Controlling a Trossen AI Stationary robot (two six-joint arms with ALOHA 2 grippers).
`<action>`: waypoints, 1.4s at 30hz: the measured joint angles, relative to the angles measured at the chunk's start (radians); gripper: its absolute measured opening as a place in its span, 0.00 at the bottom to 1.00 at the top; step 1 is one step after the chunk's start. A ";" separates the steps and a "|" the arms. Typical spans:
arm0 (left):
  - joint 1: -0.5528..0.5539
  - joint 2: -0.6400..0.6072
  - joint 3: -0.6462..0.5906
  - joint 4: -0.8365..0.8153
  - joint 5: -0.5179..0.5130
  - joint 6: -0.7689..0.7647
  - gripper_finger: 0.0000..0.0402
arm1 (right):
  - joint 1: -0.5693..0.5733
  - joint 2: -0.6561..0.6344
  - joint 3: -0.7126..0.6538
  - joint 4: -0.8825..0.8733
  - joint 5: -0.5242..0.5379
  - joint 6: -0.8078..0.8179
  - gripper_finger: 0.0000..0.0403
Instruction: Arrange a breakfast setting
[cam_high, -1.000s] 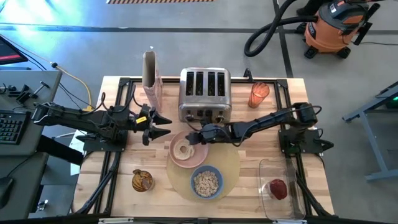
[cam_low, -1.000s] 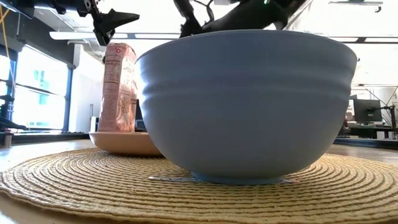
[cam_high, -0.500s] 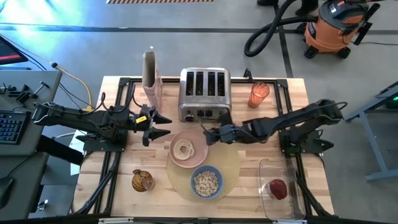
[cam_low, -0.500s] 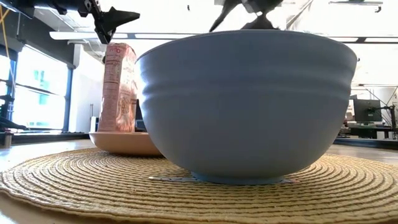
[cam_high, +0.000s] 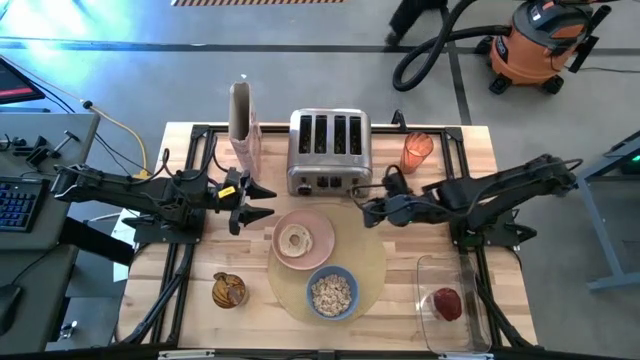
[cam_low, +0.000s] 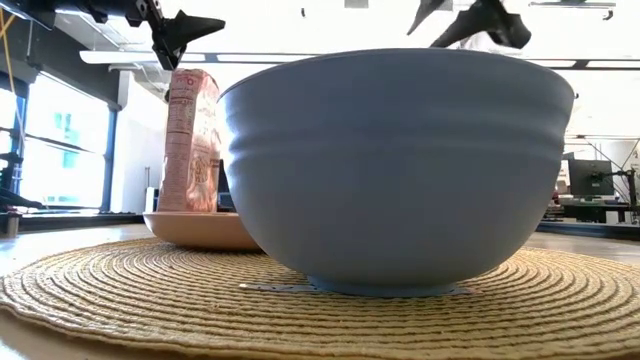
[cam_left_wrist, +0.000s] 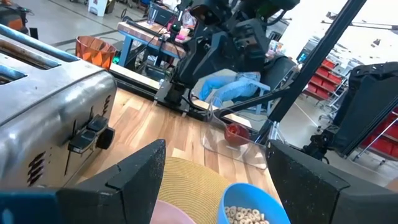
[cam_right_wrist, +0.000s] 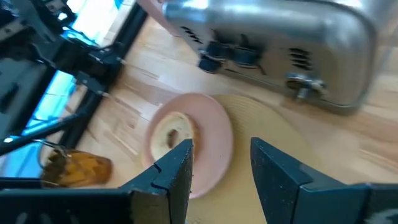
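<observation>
The round tan placemat (cam_high: 372, 262) lies at the table's middle front. The pink plate (cam_high: 318, 228) rests on its far left part, and a bagel half (cam_high: 295, 241) lies flat on the plate. The blue bowl (cam_high: 332, 292) of cereal stands on the mat's near part. The red fruit (cam_high: 447, 303) lies in a clear container at the front right. My right gripper (cam_high: 364, 210) is open and empty, above the mat's far right edge, right of the plate. My left gripper (cam_high: 270, 201) is open and empty, left of the plate. I cannot make out the spoon in the high view.
The steel toaster (cam_high: 330, 150) stands behind the mat, with the orange cup (cam_high: 416, 152) to its right and a tall cereal bag (cam_high: 243, 125) to its left. A small dish of amber food (cam_high: 228, 290) sits at the front left. The clear container (cam_high: 452, 300) is at the front right.
My right gripper has drawn back from over the pink plate toward the table's right edge, and now stands at the mat's far right edge. The bagel half stays on the plate.
</observation>
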 joint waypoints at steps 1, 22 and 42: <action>0.000 0.000 0.000 0.000 -0.001 -0.002 0.66 | 0.003 -0.008 0.000 -0.020 0.000 0.000 0.35; 0.001 0.000 0.000 0.000 -0.073 -0.028 0.66 | 0.060 -0.177 0.000 -0.359 -0.001 -0.058 0.40; 0.001 0.000 0.000 -0.002 -0.118 -0.080 0.66 | 0.249 -0.348 0.000 -0.533 -0.069 0.027 0.40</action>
